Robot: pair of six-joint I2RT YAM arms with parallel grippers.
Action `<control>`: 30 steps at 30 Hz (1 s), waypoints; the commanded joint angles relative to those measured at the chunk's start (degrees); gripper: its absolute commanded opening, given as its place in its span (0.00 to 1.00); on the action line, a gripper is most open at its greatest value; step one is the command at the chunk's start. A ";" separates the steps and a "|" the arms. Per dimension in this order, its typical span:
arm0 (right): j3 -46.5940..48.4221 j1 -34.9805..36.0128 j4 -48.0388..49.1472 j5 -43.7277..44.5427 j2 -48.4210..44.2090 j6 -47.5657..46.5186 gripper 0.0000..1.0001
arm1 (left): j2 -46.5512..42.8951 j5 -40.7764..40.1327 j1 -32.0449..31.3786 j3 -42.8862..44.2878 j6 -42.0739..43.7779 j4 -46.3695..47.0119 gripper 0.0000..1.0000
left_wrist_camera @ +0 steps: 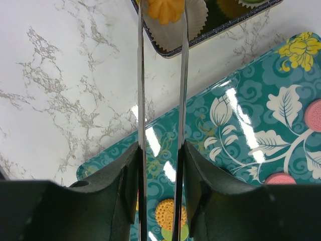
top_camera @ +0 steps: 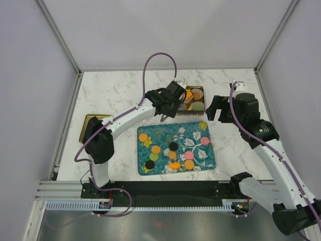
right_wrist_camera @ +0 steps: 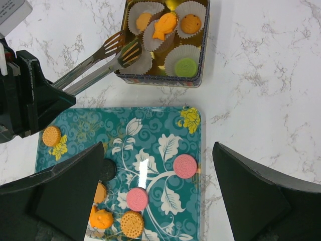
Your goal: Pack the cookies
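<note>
My left end effector [left_wrist_camera: 159, 165] is clenched on the tongs [right_wrist_camera: 95, 63], whose tips reach the tin [right_wrist_camera: 203, 55] toward the desk's far edge, where a few cookies [right_wrist_camera: 186, 67] sit cupped, my right end effector [right_wrist_camera: 159, 150] hangs released, and most lie unpacked on the tray [right_wrist_camera: 155, 125] mid-desk.

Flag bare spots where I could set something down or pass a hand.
Free: marble table back-left, behind the left arm and left of the tin; marble strip between tray and right arm. Crowded: the gap between tin and tray, where the tongs reach across, and the tray's lower half, dotted with cookies.
</note>
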 commanded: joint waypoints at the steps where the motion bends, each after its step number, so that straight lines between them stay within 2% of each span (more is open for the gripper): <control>1: 0.94 -0.18 0.07 1.09 -0.36 -0.61 0.98 | 0.36 0.54 0.38 1.51 2.51 2.33 0.43; 30: 1.29 -0.09 -0.46 0.92 -0.72 -0.52 0.98 | -1.31 1.51 0.38 0.11 2.33 2.86 0.50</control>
